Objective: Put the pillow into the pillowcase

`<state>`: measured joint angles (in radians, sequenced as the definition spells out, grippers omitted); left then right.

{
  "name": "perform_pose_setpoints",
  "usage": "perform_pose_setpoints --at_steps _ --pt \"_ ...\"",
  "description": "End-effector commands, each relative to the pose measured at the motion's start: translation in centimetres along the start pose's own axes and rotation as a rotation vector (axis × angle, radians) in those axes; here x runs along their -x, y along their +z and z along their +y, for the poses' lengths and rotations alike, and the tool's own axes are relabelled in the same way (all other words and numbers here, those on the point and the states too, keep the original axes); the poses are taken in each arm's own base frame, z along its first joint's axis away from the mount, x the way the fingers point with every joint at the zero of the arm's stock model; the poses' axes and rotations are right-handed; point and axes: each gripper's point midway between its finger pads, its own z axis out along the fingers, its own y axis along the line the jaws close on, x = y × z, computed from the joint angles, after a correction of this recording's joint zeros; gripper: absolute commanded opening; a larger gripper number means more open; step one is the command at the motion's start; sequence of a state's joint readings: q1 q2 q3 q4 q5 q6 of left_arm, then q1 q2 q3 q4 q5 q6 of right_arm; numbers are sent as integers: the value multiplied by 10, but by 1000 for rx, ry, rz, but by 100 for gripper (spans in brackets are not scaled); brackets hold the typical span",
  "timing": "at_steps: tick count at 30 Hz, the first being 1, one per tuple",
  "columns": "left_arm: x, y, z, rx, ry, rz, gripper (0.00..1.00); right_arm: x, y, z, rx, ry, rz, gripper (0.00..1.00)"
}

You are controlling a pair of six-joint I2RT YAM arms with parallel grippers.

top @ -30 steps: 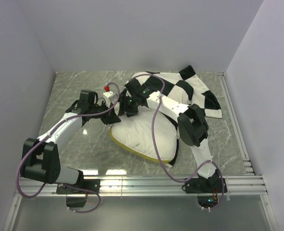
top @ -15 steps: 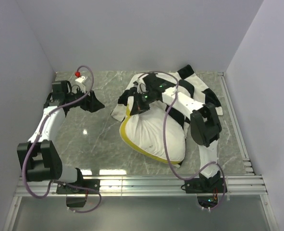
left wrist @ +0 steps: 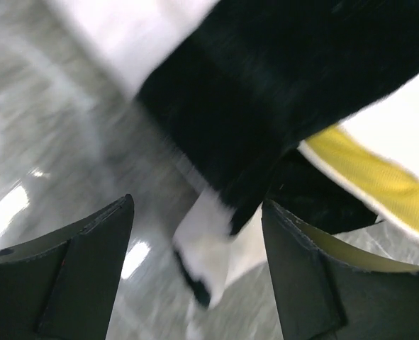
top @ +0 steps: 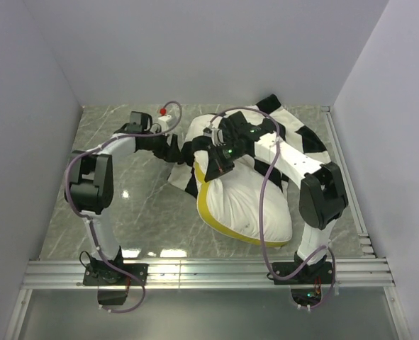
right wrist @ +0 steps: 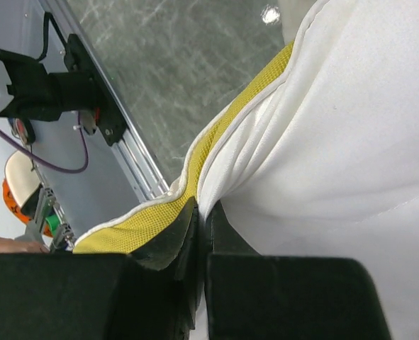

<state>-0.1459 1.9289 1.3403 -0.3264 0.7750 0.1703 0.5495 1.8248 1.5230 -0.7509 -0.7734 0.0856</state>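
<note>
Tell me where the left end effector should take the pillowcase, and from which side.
Probably the loose hem flap of the pillowcase, drooping toward the table beside the yellow band. Come from the left, low: the flap hangs free between the open left end effector, while the right end effector pinches the pillow.

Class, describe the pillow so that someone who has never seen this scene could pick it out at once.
Start at the grey marble table. On its right half lies a heap of soft fabric, and the pillow is the plump cream-white cushion at its near end. Its yellow edge band sets it apart from the black-and-white checked pillowcase behind it.
</note>
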Motion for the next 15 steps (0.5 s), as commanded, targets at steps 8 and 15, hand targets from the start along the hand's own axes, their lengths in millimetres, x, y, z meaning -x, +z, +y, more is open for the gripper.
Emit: perform_pose_setpoints --at_steps 8,15 --pt "12 18 -57 -229 30 49 0 28 -27 2 -37 -66 -130 0" --pt "-43 -54 -156 -399 19 125 0 70 -7 -79 -290 43 -265 0"
